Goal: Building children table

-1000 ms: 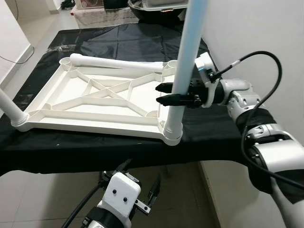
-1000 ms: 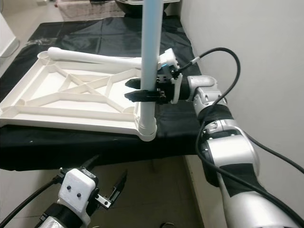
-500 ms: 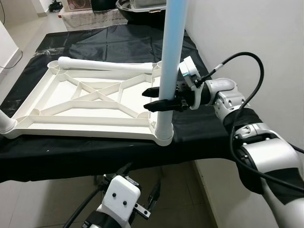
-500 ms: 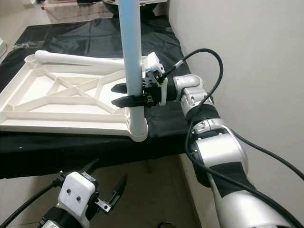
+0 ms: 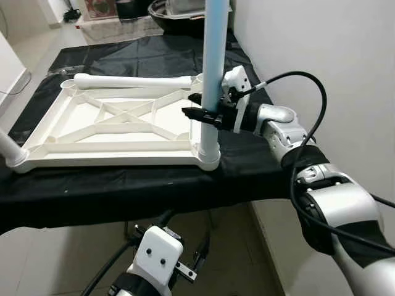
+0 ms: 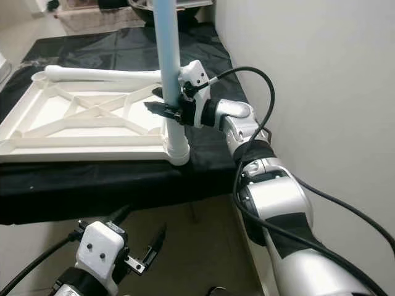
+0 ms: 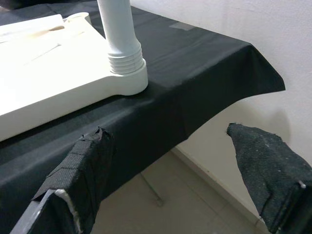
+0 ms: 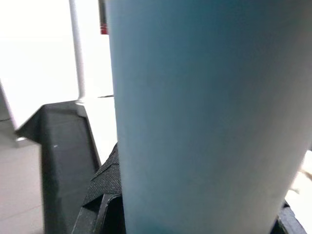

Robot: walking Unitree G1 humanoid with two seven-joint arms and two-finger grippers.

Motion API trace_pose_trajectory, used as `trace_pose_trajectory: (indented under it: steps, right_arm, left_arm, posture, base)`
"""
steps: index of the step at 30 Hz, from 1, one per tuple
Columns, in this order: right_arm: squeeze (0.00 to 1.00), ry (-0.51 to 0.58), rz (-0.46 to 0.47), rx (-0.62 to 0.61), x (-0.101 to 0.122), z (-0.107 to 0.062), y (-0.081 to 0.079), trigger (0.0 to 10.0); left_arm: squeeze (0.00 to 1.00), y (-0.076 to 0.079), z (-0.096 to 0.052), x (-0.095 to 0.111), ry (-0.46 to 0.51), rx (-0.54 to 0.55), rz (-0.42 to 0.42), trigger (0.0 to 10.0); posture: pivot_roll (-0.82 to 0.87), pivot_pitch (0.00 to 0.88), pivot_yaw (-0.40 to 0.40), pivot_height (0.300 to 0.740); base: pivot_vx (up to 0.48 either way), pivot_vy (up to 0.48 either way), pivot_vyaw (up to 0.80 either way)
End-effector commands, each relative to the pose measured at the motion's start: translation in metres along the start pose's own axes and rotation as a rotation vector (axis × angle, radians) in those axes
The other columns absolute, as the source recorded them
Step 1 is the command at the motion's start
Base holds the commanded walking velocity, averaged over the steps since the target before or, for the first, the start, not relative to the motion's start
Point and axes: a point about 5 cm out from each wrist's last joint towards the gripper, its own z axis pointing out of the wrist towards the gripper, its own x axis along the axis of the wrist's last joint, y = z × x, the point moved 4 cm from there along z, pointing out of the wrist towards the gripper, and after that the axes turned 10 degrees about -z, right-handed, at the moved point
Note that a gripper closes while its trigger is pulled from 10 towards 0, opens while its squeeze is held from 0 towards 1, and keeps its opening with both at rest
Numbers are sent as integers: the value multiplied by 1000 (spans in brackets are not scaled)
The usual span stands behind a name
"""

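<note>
Standing upright: pale blue leg [image 5: 214, 55].

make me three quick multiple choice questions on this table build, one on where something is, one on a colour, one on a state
1. Where does the loose white leg lie?
A. across the far end of the upturned tabletop
B. on the floor under the bench
C. in the left gripper

2. What colour is the cloth under the tabletop?
A. red
B. black
C. yellow

3. How does the upright leg stand?
A. lying flat on the cloth
B. tipped against the wall
C. upright in the near right corner socket, with the right gripper around it

Answers:
1 A, the loose leg rests along the tabletop's far edge.
2 B, the cloth reads black in both eye views.
3 C, the leg's ribbed base sits in the corner socket, and the right gripper's black fingers flank the leg above it; the left gripper is held open just off the bench's near edge.
</note>
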Motion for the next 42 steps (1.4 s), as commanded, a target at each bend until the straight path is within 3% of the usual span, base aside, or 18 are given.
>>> trace_pose_trajectory:
  steps: [1, 4, 5, 6, 8, 10, 12, 13, 16, 17, 19, 21, 22, 27, 31, 34, 42]
  right_arm:
    - [0, -208, 97, -135, -54, -18, -2, 10000]
    - [0, -239, 106, -193, -59, -18, 1, 10000]
    - [0, -344, 175, -384, -74, -22, 11, 10000]
    - [0, -344, 175, -384, -74, -22, 11, 10000]
    - [0, -411, 208, -536, -82, -23, 16, 10000]
    - [0, -411, 208, -536, -82, -23, 16, 10000]
    - [0, -454, 212, -649, -82, -15, 15, 10000]
    - [0, -454, 212, -649, -82, -15, 15, 10000]
    - [0, -443, 267, -847, -78, -9, 16, 10000]
    - [0, -438, 267, -938, -76, -12, 19, 10000]
    - [0, -437, 256, -1005, -75, -14, 21, 10000]
    - [0, -441, 274, -1186, -72, -20, 21, 10000]
    - [0, -441, 274, -1186, -72, -20, 21, 10000]
    - [0, -475, 207, -1483, -59, -28, 15, 10000]
    - [0, -479, 194, -1514, -53, -20, 7, 10000]
    - [0, -560, 266, -1593, -56, -17, -8, 10000]
    - [0, -578, 340, -1644, -58, -16, -16, 10000]
  left_arm:
    - [0, -3, 0, -5, -16, 11, 3, 10000]
    - [0, -4, 0, -5, -15, 13, 3, 10000]
    - [0, -5, 1, -5, -11, 22, 4, 10000]
    - [0, -5, 1, -5, -11, 22, 4, 10000]
    - [0, -7, 2, -5, -8, 29, 5, 10000]
    - [0, -7, 2, -5, -8, 29, 5, 10000]
    - [0, -8, 3, -5, -5, 33, 6, 10000]
    - [0, -8, 3, -5, -5, 33, 6, 10000]
    - [0, -9, 6, -5, 1, 39, 9, 10000]
    - [0, -9, 7, -5, 4, 41, 9, 10000]
    - [0, -9, 7, -4, 7, 45, 8, 10000]
    - [0, -10, 8, -4, 12, 50, 5, 10000]
    - [0, -10, 8, -4, 12, 50, 5, 10000]
    - [0, -11, 12, -4, 24, 62, 1, 10000]
    - [0, -11, 13, -5, 25, 64, 0, 10000]
    - [0, -10, 15, -5, 32, 66, -3, 10000]
    - [0, -10, 15, -7, 32, 64, -5, 10000]
  posture:
    - [149, 217, 26, 740]
    - [148, 217, 27, 740]
    - [143, 213, 25, 740]
    - [143, 213, 25, 740]
    - [143, 209, 26, 740]
    - [143, 209, 26, 740]
    - [139, 208, 26, 740]
    - [139, 208, 26, 740]
    - [137, 203, 18, 740]
    - [130, 202, 18, 740]
    - [129, 201, 18, 740]
    - [127, 200, 18, 740]
    - [127, 200, 18, 740]
    - [118, 189, 22, 740]
    - [114, 185, 19, 740]
    - [96, 174, 4, 740]
    - [107, 167, 18, 740]
  base:
    - [0, 0, 0]
    - [0, 0, 0]
    - [0, 0, 0]
    - [0, 0, 0]
    - [0, 0, 0]
    - [0, 0, 0]
    - [0, 0, 0]
    - [0, 0, 0]
    - [0, 0, 0]
    - [0, 0, 0]
    - [0, 0, 0]
    - [0, 0, 0]
    - [0, 0, 0]
    - [0, 0, 0]
    - [0, 0, 0]
    - [0, 0, 0]
    - [0, 0, 0]
